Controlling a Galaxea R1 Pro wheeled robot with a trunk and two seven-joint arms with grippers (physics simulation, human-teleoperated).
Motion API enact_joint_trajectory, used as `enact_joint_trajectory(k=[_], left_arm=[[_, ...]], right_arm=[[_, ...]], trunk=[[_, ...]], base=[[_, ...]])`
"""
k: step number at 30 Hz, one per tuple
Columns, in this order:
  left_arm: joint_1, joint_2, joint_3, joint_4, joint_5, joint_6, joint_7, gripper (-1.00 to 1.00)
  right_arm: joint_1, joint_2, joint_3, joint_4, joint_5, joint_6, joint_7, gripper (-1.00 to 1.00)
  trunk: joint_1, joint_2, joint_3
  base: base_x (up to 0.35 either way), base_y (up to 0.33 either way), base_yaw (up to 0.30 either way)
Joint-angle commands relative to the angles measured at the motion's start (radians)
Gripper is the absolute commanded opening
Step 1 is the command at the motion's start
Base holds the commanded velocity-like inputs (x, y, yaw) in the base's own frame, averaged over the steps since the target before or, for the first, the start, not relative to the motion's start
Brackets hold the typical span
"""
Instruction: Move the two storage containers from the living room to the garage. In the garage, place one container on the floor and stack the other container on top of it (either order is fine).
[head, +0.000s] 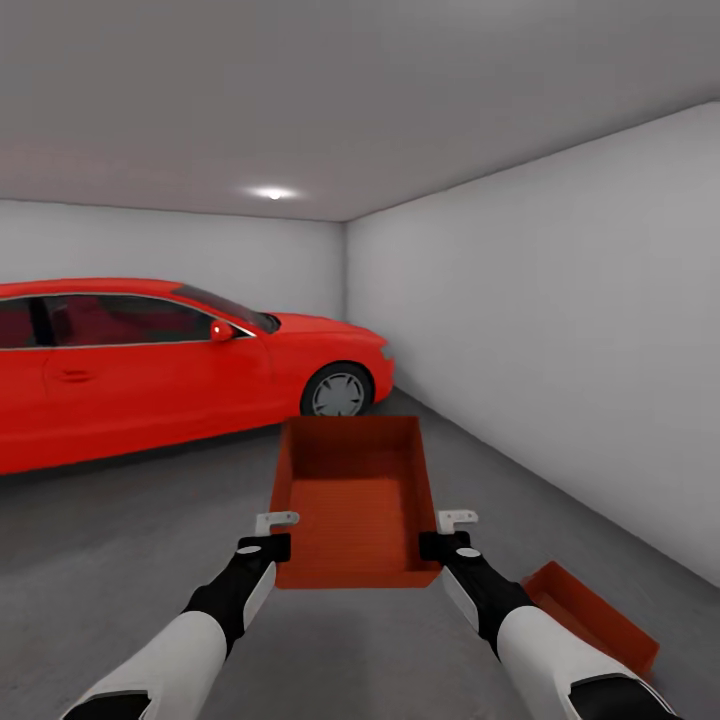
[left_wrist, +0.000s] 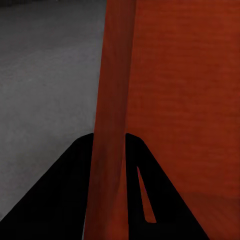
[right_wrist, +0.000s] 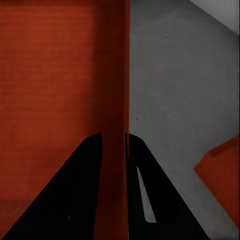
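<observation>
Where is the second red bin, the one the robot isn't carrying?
In the head view, the second bin sits on the dark garage floor at lower right, beside the right arm and near the white side wall.

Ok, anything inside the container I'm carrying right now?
Nothing visible: the held container looks empty, its ribbed bottom bare, gripped by left gripper and right gripper. The floor under it is hidden. The other container sits beside the right arm.

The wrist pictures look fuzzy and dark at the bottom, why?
In the left wrist view the bin wall is so close that it blurs, and the black fingers gripping it show no detail. The right wrist view is the same, with a soft grey floor. The head view is sharper, with a glowing ceiling light.
</observation>
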Motion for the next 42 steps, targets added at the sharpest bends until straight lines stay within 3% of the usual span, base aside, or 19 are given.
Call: enact_joint_trajectory(k=[1,27,42], left_arm=[[0.000,-0.001,0.031,-0.051,0.034,0.008,0.068,-1.00],[0.000,-0.001,0.031,-0.051,0.034,0.008,0.068,-1.00],[0.000,-0.001,0.030,-0.051,0.034,0.008,0.068,-1.00]], right_arm=[[0.000,0.000,0.003,0.000,-0.026,0.005,0.008,-1.00],[0.000,0.000,0.003,0.000,-0.026,0.005,0.010,-1.00],[0.000,-0.002,0.003,0.000,-0.026,0.005,0.010,-1.00]], trunk=[[0.000,-0.001,-0.001],[0.000,-0.001,-0.001],[0.000,-0.001,-0.014]], base=[[0.000,0.000,-0.286],[0.000,0.000,-0.286],[0.000,0.000,-0.241]])
